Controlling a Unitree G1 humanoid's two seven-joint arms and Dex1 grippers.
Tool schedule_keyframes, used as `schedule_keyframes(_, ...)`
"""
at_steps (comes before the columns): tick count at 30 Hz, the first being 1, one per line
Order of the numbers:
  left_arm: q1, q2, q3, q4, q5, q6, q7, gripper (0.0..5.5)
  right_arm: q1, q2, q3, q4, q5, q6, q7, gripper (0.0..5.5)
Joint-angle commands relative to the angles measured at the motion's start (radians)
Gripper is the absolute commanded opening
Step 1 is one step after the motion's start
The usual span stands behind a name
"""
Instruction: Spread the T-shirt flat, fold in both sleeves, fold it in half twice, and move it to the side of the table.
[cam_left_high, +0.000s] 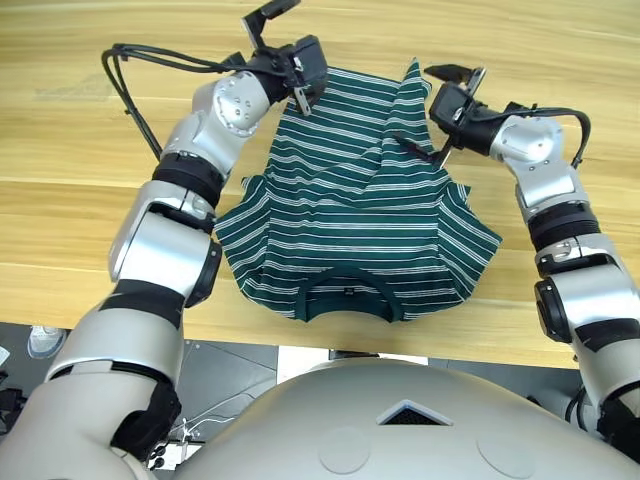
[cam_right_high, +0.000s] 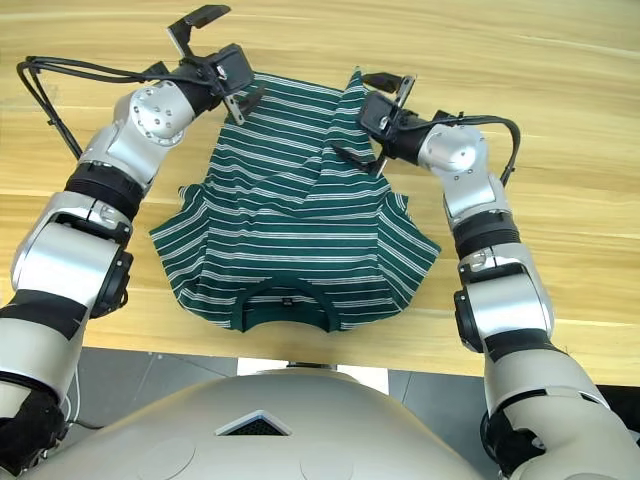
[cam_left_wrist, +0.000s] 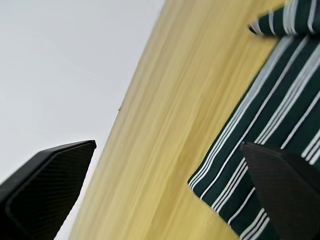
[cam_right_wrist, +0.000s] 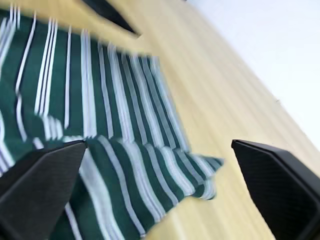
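the shirt (cam_left_high: 350, 220) lies rumpled mid-table (cam_left_high: 560, 60), collar toward the robot, so spreading looks to be the step in hand: left claw (cam_left_high: 287, 55) and right claw (cam_left_high: 437, 110) gape wide at its far hem, and stay open for now.

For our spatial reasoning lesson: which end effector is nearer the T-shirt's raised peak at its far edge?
Right. The right end effector sits beside the raised peak; the left end effector is over the far left corner.

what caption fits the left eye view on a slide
Left gripper and right gripper, both open, at the far edge of a rumpled striped T-shirt on a wooden table, collar toward the robot.
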Motion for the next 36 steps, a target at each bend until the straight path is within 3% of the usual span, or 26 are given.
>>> schedule_keyframes(1,-0.025,-0.031,-0.056,0.1,0.091,-0.029,0.059,5.4,-0.014,-0.01,0.058,0.113,-0.094,-0.044,-0.022,5.36)
schedule_keyframes(10,0.069,-0.035,-0.049,0.219,0.125,0.024,0.101,5.4,-0.005,-0.034,0.083,0.152,-0.116,-0.088,-0.019,5.36)
schedule_keyframes(19,0.143,0.031,-0.008,0.224,0.107,0.01,0.106,5.4,0.029,-0.056,0.058,0.122,-0.091,-0.102,-0.002,5.36)
schedule_keyframes(30,0.156,0.02,0.02,0.204,0.1,-0.028,0.124,5.4,0.049,-0.051,-0.004,0.093,-0.041,-0.133,-0.03,5.36)
schedule_keyframes(36,0.154,0.026,0.2,0.026,-0.033,-0.167,0.401,5.4,0.031,-0.034,-0.139,0.01,0.068,-0.236,-0.144,5.36)
